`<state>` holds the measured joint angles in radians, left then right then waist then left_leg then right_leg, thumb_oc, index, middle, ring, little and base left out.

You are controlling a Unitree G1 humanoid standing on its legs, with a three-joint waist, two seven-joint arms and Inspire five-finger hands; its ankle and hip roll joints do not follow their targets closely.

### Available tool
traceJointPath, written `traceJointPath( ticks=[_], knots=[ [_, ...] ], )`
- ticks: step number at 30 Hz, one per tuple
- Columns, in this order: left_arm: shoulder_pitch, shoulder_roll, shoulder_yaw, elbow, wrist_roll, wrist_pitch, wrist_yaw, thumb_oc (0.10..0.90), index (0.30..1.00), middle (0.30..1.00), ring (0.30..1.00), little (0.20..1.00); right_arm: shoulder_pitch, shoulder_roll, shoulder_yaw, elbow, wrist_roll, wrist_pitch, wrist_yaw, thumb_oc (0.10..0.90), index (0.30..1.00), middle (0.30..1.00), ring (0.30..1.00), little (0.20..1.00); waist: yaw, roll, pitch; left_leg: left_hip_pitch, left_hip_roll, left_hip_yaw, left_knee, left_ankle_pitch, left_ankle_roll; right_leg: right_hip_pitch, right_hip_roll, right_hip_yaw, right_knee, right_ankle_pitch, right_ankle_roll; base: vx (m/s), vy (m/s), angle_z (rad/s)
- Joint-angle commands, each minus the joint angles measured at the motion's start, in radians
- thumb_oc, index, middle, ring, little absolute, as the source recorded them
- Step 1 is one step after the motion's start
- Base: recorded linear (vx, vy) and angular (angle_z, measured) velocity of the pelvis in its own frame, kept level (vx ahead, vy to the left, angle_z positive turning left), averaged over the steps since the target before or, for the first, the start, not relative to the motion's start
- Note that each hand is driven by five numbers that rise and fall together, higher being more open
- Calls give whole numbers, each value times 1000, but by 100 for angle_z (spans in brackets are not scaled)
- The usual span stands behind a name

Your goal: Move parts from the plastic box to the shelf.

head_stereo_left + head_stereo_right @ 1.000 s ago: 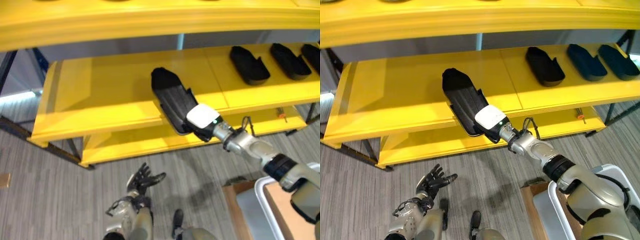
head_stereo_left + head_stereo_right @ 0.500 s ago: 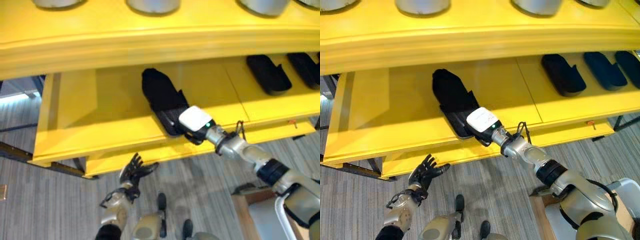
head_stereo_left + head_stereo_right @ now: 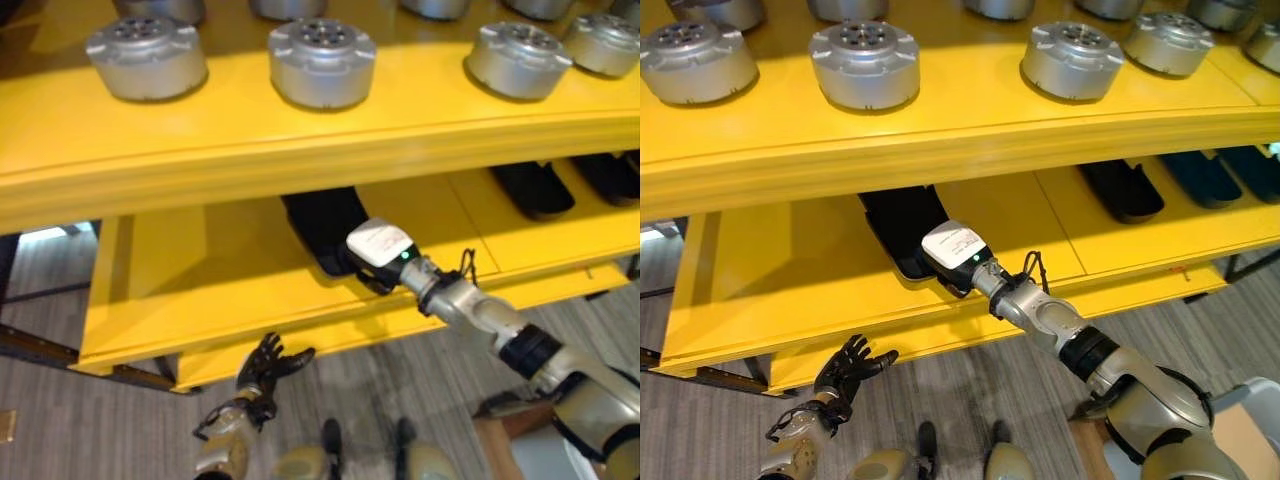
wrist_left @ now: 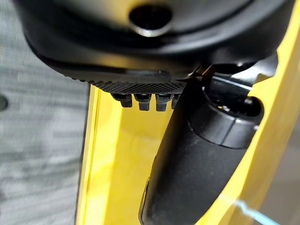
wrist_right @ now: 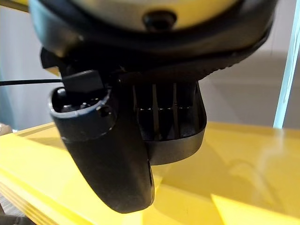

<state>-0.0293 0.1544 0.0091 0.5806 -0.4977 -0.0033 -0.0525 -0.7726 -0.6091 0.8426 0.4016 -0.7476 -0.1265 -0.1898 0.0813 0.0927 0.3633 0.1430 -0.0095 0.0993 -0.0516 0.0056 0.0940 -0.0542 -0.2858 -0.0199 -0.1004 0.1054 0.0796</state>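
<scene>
The right hand [image 3: 380, 255] reaches in over the front edge of the yellow shelf [image 3: 180, 290], above its middle board, and its fingers are curled round the near end of a black part [image 3: 325, 225]. In the right wrist view the thumb and the row of fingers close on that part [image 5: 171, 124], whose far end is held up above the yellow board. The part is held above the middle board with its length running from the front edge toward the back, its far end hidden under the lip of the upper board. Further along the same board toward its right end, three more black parts [image 3: 1122, 190] lie side by side, well apart from the held one. On the upper board stands a row of round silver-grey metal parts [image 3: 862, 65], each upright and apart from its neighbours, near the front edge. The left hand [image 3: 268, 365] hangs low in front of the shelf, partly covering the front edge of the lowest board, with its fingers spread and holding nothing. Grey carpet floor [image 3: 80, 430] lies beneath the shelf.
</scene>
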Motion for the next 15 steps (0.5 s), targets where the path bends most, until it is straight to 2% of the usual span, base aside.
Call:
traceJointPath(
  ticks=[1, 2, 4, 6, 7, 8, 15],
  knots=[
    [-47, 8, -71, -49, -16, -77, -21, 900, 1000, 1000, 1000, 1000, -158, -27, -82, -14, -15, 15, -118, 400, 300, 300, 300, 300, -22, -28, -101, 51, 90, -85, -27, 38, -116, -3, 90, 116, 27, -16, -73, 164, -307, 68],
    [-45, 4, -74, -48, -20, -77, -19, 900, 1000, 1000, 1000, 1000, -143, -27, -92, -23, -11, 15, -108, 400, 300, 300, 300, 300, -12, -48, -112, 42, 96, -80, -13, 38, -120, 27, 79, 64, 48, -6, -68, 115, -298, 113],
    [-34, -3, -73, -56, -6, -75, -23, 900, 1000, 1000, 1000, 1000, -145, -16, -87, -1, -12, 14, -107, 400, 300, 300, 300, 300, -1, -68, -123, 40, 113, -77, -3, 36, -121, 54, 74, 16, 47, 4, -63, 96, -255, 125],
    [-34, -3, -73, -56, -6, -75, -23, 900, 1000, 1000, 1000, 1000, -146, -15, -87, 0, -12, 13, -108, 400, 300, 300, 300, 300, -2, -67, -123, 41, 114, -77, -3, 36, -121, 54, 75, 15, 47, 4, -63, 64, -185, 39],
    [-12, -29, -55, -60, 7, -77, -29, 900, 1000, 1000, 1000, 1000, -146, -28, -64, -3, 6, 6, -89, 400, 300, 300, 300, 300, -1, -73, -139, 24, 160, -67, 6, 50, -128, 76, 98, -9, 54, 3, -52, 117, -339, -5],
    [-8, -32, -52, -61, 8, -76, -29, 900, 1000, 1000, 1000, 1000, -142, -30, -58, -1, 10, 5, -86, 400, 300, 300, 300, 300, -2, -78, -141, 21, 170, -66, 9, 52, -126, 80, 104, -12, 59, 4, -50, 136, -399, -12],
    [13, -64, -45, -72, 14, -70, -27, 900, 1000, 1000, 1000, 1000, -142, -54, -20, 4, 28, 3, -67, 400, 300, 300, 300, 300, -13, -91, -155, 24, 216, -57, -27, 65, -117, 113, 145, -20, 48, 2, -48, 46, -147, 9]
  ],
)
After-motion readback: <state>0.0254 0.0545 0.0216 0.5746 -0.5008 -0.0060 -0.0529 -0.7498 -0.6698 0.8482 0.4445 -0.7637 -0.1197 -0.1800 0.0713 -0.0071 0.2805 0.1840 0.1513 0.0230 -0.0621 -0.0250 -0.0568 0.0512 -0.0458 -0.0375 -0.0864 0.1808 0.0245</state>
